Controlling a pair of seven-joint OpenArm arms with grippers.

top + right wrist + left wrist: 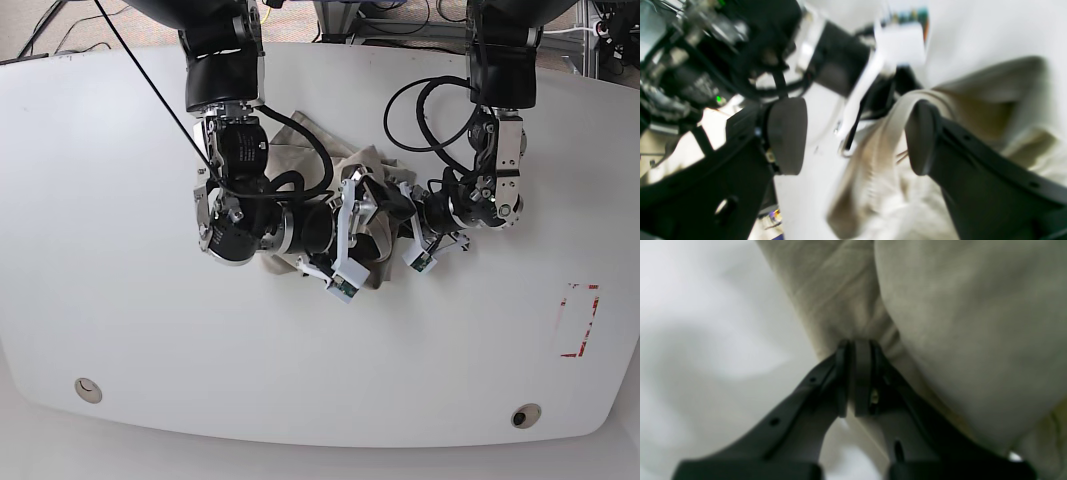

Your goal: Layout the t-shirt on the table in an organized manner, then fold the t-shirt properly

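Note:
The khaki-grey t-shirt (362,160) lies bunched in the middle of the white table (120,200), mostly hidden under both arms. My left gripper (858,346) is shut on a fold of the t-shirt (973,323), which bulges out beyond its tips. My right gripper (853,136) is open, its two pads wide apart. A ribbed band of the t-shirt (870,156) hangs loose between them, against the right-hand pad (920,136). In the base view both grippers meet over the bunched cloth, the right gripper (372,215) coming from the left and the left gripper (400,212) from the right.
A red-outlined rectangle mark (578,320) sits at the table's right. Two small round holes (88,388) (525,413) lie near the front edge. Black cables (430,110) loop beside the left arm. Cables and equipment lie beyond the far edge.

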